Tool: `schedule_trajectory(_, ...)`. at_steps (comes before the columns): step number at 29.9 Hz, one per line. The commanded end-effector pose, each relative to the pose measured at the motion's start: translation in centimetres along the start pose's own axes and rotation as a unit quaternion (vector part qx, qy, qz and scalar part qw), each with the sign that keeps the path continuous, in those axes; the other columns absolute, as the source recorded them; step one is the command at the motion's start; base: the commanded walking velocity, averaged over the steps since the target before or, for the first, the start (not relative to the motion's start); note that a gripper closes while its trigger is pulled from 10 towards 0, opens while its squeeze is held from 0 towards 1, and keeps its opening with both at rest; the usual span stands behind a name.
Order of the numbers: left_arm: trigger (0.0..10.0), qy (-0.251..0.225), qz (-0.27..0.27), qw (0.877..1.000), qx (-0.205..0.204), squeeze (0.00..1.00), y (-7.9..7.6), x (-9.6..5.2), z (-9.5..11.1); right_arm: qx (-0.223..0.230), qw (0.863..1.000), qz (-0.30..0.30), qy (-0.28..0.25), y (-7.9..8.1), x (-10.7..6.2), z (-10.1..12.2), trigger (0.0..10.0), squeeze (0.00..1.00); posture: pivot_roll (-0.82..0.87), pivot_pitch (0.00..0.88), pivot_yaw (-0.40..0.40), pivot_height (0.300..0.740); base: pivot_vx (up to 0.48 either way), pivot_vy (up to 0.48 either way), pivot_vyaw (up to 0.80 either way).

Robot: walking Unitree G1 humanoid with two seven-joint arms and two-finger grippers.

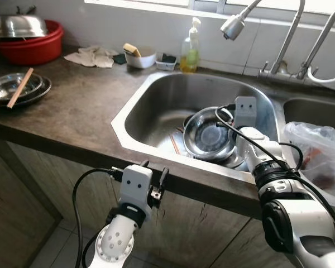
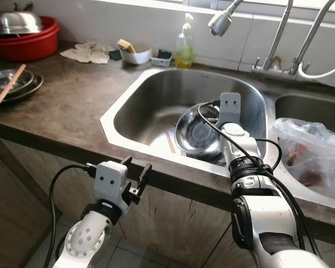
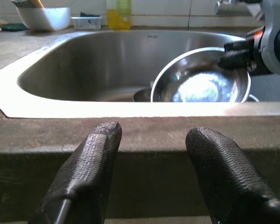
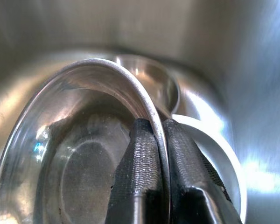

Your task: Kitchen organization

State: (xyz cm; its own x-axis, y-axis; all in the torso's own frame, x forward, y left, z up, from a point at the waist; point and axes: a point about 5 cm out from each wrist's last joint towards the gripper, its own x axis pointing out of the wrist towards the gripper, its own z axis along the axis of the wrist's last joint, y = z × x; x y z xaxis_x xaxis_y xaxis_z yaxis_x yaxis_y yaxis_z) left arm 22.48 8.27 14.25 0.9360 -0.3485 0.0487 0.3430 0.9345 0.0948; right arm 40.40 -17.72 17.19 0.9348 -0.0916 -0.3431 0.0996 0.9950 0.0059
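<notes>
The right claw (image 4: pixel 151 140) is down inside the sink (image 1: pixel 156 89), its two fingers pinched narrow on the rim of a steel bowl (image 1: pixel 209 134): one finger inside the bowl, one outside, the rim running between them. The bowl is tilted up on edge, its hollow facing the robot, and leans over other dishes on the sink floor. Just beyond the claw's tips a smaller steel bowl (image 4: pixel 151 77) lies behind the rim, and a white plate (image 4: pixel 221 154) shows under the outer finger.

The left claw (image 1: pixel 156 181) hangs in front of the counter edge, below and to the left of the held bowl, fingers spread wide and empty. It points at the dark counter front, with the sink rim just above it.

The counter (image 1: pixel 78 106) is dark, mottled stone over wooden cabinet fronts. Well beyond the right claw, at the wall, stand a soap bottle (image 1: pixel 190 47) with yellow liquid, a white tub (image 1: pixel 139 57) with a sponge in it and a small clear tray (image 1: pixel 166 61). A crumpled cloth (image 1: pixel 92 56) lies further left. A spray tap (image 1: pixel 233 25) hangs over the sink.

Far left of both claws, a red basin (image 1: pixel 30 47) holds a steel lid, and stacked steel dishes (image 1: pixel 14 86) carry a wooden stick (image 1: pixel 19 86). To the right of the right claw, in the second sink, sits a clear plastic bag (image 1: pixel 318 151) with something reddish inside.
</notes>
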Motion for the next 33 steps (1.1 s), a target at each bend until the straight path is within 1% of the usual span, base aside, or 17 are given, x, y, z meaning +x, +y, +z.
schedule_trajectory(1, 10.0, -0.004, -0.002, 1.000, 0.002, 0.00, -0.2, -0.3, 0.4, 0.016, 1.000, 0.003, -0.001, -0.2, 0.1, 0.7, 10.0, 0.00, 0.09, 0.123, -0.087, 0.740, 0.000, 0.000, 0.00)
schedule_trajectory(3, 10.0, -0.002, -0.003, 1.000, 0.002, 0.00, -0.2, -0.3, 0.4, 0.009, 1.000, 0.009, 0.013, -0.2, 0.1, 0.1, 10.0, 0.00, 0.09, 0.121, -0.087, 0.740, 0.000, 0.000, 0.00)
schedule_trajectory(4, 10.0, -0.001, -0.003, 1.000, 0.002, 0.00, -0.3, -0.4, 0.4, 0.005, 1.000, 0.012, 0.019, -0.2, 0.1, -0.1, 10.0, 0.06, 0.09, 0.119, -0.085, 0.740, 0.000, 0.000, 0.00)
schedule_trajectory(5, 10.0, 0.000, -0.004, 1.000, 0.002, 0.00, -0.3, -0.4, 0.3, 0.006, 1.000, 0.013, 0.020, -0.2, 0.2, -0.2, 10.0, 0.06, 0.09, 0.114, -0.088, 0.740, 0.000, 0.000, 0.00)
schedule_trajectory(6, 10.0, 0.000, -0.005, 1.000, 0.001, 0.00, -0.3, -0.3, 0.3, 0.008, 1.000, 0.013, 0.019, -0.3, 0.2, -0.1, 10.0, 1.00, 0.09, 0.111, -0.088, 0.740, 0.000, 0.000, 0.00)
schedule_trajectory(13, 10.0, 0.000, -0.003, 1.000, 0.003, 0.00, -0.3, 0.1, 0.3, 0.017, 1.000, 0.011, -0.008, -0.6, 0.2, 1.0, 10.0, 1.00, 0.08, 0.093, -0.082, 0.740, 0.000, 0.000, 0.00)
schedule_trajectory(16, 10.0, -0.002, -0.004, 1.000, 0.004, 0.00, -0.2, 0.4, 0.3, 0.025, 0.998, 0.004, -0.053, -0.6, -0.1, 2.5, 10.0, 1.00, 0.08, 0.075, -0.079, 0.740, 0.000, 0.000, 0.00)
schedule_trajectory(20, 10.0, -0.003, -0.004, 1.000, 0.005, 0.00, -0.2, 0.7, 0.2, 0.027, 0.995, 0.000, -0.092, -0.5, -0.6, 3.4, 10.0, 1.00, 0.07, 0.058, -0.077, 0.740, 0.000, 0.000, 0.00)
schedule_trajectory(21, 10.0, -0.005, -0.004, 1.000, 0.006, 0.00, -0.1, 0.9, 0.2, 0.032, 0.993, -0.002, -0.114, -0.5, -0.8, 3.8, 10.0, 0.91, 0.07, 0.050, -0.076, 0.740, 0.000, 0.000, 0.00)
schedule_trajectory(22, 10.0, -0.006, -0.004, 1.000, 0.006, 0.00, -0.1, 1.0, 0.2, 0.029, 0.990, 0.004, -0.135, -0.4, -1.2, 4.2, 10.0, 0.00, 0.07, 0.041, -0.076, 0.740, 0.000, 0.000, 0.00)
schedule_trajectory(23, 10.0, -0.006, -0.004, 1.000, 0.006, 0.00, -0.1, 1.0, 0.2, 0.029, 0.990, 0.004, -0.135, -0.4, -1.2, 4.2, 10.0, 0.00, 0.07, 0.041, -0.076, 0.740, 0.000, 0.000, 0.00)
schedule_trajectory(24, 10.0, -0.006, -0.003, 1.000, 0.006, 0.00, -0.1, 1.1, 0.1, 0.028, 0.988, 0.007, -0.153, -0.4, -1.6, 4.5, 10.0, 0.00, 0.07, 0.036, -0.074, 0.740, 0.000, 0.000, 0.00)
schedule_trajectory(25, 10.0, -0.010, -0.003, 1.000, 0.008, 0.00, 0.1, 1.4, 0.2, 0.017, 0.975, 0.024, -0.221, 0.1, -3.6, 4.9, 10.0, 0.00, 0.06, 0.019, -0.068, 0.740, 0.000, 0.000, 0.00)
schedule_trajectory(26, 10.0, -0.010, -0.003, 1.000, 0.008, 0.00, 0.1, 1.5, 0.2, 0.015, 0.970, 0.027, -0.241, 0.2, -4.3, 5.0, 10.0, 0.00, 0.06, 0.016, -0.067, 0.740, 0.000, 0.000, 0.00)
schedule_trajectory(30, 10.0, -0.012, -0.003, 1.000, 0.009, 0.00, 0.2, 1.7, 0.0, 0.013, 0.962, 0.050, -0.269, 0.8, -6.2, 4.4, 10.0, 0.00, 0.05, 0.000, -0.064, 0.740, 0.000, 0.000, 0.00)
schedule_trajectory(31, 10.0, -0.013, -0.004, 1.000, 0.010, 0.00, 0.3, 1.8, 0.0, 0.015, 0.956, 0.063, -0.286, 1.1, -7.6, 3.8, 10.0, 0.00, 0.05, 0.000, -0.057, 0.740, 0.000, 0.000, 0.00)
schedule_trajectory(33, 10.0, -0.014, -0.005, 1.000, 0.010, 0.00, 0.3, 1.9, 0.0, 0.017, 0.952, 0.066, -0.300, 1.1, -8.9, 3.1, 10.0, 0.00, 0.04, 0.000, -0.056, 0.740, 0.000, 0.000, 0.00)
